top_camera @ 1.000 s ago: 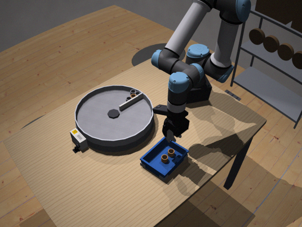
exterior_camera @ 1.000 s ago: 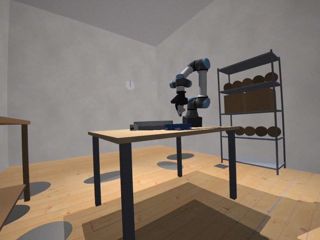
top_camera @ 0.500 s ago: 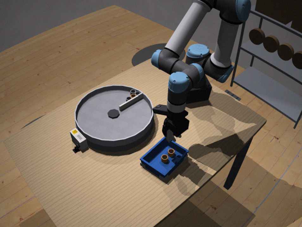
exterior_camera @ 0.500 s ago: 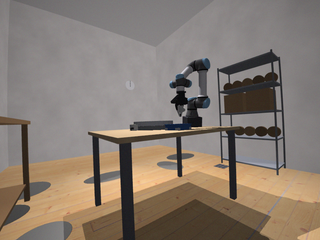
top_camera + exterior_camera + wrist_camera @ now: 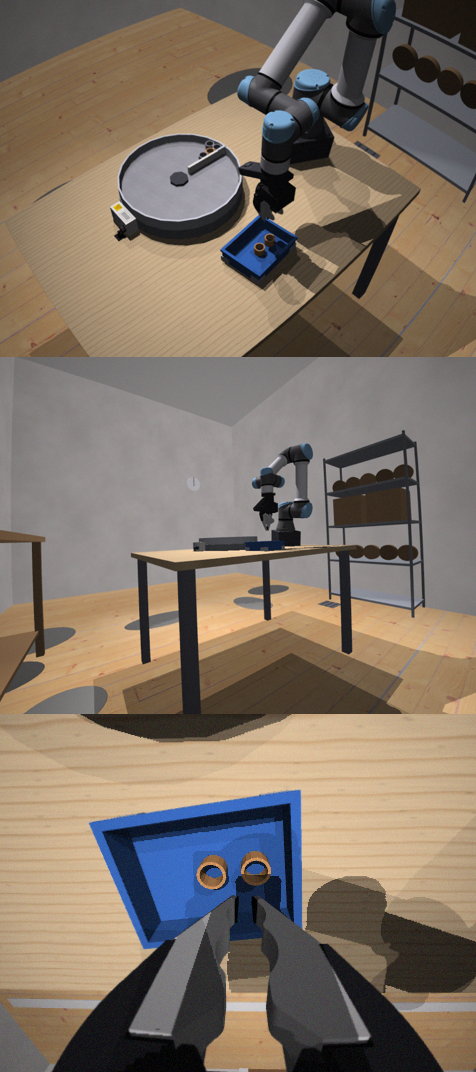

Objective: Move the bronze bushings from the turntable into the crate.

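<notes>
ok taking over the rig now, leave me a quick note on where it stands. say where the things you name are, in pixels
Hand (image 5: pixel 268 218) (image 5: pixel 267 529) (image 5: pixel 245 898): nearly closed, nothing in it, above the crate (image 5: pixel 239 266) (image 5: pixel 265 545) (image 5: pixel 297 864).
Done: two bronze bushings stand in the crate, upright and apart.
Left: one bronze bushing (image 5: pixel 209 150) on the turntable (image 5: pixel 153 192) (image 5: pixel 226 546), among steel ones, beside the white bar (image 5: pixel 206 160). It needs to go in the crate, then move clear.
Steel bushings stay put; I make out three.
</notes>
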Controlling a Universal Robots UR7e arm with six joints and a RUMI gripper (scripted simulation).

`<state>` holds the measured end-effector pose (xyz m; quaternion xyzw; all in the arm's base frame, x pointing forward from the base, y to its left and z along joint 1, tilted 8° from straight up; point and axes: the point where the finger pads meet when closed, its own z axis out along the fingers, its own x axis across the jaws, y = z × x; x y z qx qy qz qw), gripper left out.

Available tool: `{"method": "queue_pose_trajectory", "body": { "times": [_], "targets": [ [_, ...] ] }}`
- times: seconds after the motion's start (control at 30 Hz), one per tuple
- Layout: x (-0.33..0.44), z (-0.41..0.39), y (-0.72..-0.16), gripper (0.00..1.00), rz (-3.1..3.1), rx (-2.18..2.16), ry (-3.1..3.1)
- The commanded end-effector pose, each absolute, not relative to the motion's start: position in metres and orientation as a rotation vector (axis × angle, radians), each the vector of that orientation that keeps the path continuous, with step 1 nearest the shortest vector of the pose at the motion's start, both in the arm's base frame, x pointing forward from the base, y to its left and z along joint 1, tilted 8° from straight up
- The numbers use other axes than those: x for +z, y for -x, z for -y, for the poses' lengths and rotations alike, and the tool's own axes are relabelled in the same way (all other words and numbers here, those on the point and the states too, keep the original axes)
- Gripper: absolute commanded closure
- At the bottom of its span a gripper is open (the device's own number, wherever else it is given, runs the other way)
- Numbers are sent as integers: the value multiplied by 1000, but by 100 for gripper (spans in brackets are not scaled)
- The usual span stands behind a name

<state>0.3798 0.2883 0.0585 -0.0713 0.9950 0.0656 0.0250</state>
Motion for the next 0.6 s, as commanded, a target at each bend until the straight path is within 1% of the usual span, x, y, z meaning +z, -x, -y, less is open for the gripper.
{"method": "queue_pose_trajectory", "body": {
  "times": [0.0, 0.57],
  "targets": [
    [58, -280, -380, 94, -3079, 204, 191],
    [51, -232, -376, 94, -3092, 209, 9]
  ]
}}
